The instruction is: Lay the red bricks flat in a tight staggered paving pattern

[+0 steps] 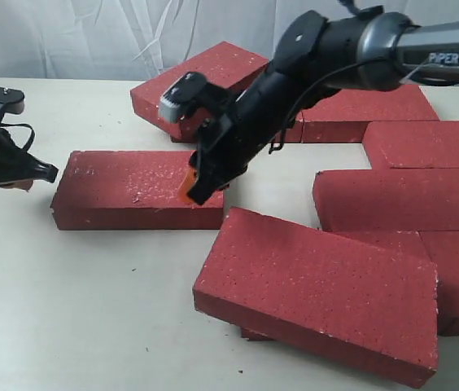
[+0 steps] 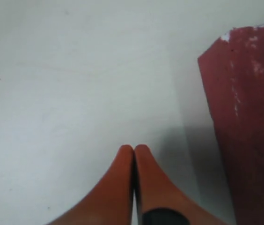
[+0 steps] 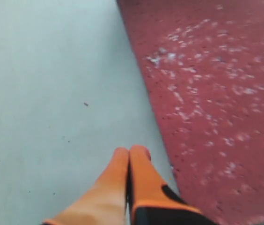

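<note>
Several dark-red speckled bricks lie on the pale table. One brick [image 1: 136, 189] lies flat alone at centre left. My right gripper [image 1: 190, 184] reaches across to that brick's right end. It is shut and empty, with its orange fingertips [image 3: 139, 152] over the table right beside the brick's edge [image 3: 216, 93]. My left gripper [image 1: 28, 179] hovers just off the same brick's left end, also shut and empty. In the left wrist view the brick's corner [image 2: 249, 117] shows beside its fingertips [image 2: 125, 151]. A near brick [image 1: 319, 293] lies tilted on top of another.
One brick [image 1: 201, 81] sits askew at the back. Several bricks [image 1: 400, 195] lie flat in staggered rows on the right, up to the frame edge. Bare table [image 1: 75, 309] shows at the front left. A white curtain hangs behind the table.
</note>
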Controlling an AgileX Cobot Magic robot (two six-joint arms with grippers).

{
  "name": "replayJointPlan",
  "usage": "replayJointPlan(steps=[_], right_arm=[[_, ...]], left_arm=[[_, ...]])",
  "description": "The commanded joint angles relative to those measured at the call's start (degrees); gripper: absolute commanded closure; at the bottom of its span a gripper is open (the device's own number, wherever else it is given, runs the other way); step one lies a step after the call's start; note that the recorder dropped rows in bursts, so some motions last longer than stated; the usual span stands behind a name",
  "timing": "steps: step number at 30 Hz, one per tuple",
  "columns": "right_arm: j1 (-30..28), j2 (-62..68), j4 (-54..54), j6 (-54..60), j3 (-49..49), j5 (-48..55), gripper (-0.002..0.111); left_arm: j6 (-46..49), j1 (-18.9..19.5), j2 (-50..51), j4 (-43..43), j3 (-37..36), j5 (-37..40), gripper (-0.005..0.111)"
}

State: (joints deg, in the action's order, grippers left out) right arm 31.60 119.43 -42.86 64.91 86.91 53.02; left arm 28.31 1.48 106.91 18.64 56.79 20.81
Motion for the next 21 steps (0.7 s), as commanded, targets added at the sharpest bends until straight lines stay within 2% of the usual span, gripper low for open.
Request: replayJointPlan(steps=[1,8,14,19,21], right_arm=[[6.50,1.06,12.24,-7.89,4.47,-1.67,0.109],[11.53,4.62,14.41,-11.08,10.71,6.06,0.109],[13.01,8.35,21.72,-14.41,12.21,1.27,0.109],[12.42,9.45,24.90,-17.37,12.32,-2.80,0.109],[12.42,9.32,25.84,-17.67,12.32,-3.77,0.109]], left_arm=[[8.34,0.05,2.49,9.31,1.56,5.68,0.107],[9.18,0.05,2.80,11.60,1.98,5.65,0.107],[11.22,0.05,2.80,14.46,1.98,6.07,0.107],[22.95,-0.41,2.80,26.06,1.98,6.48,0.107],[25.30,-1.07,2.80,28.01,1.98,6.48,0.107]])
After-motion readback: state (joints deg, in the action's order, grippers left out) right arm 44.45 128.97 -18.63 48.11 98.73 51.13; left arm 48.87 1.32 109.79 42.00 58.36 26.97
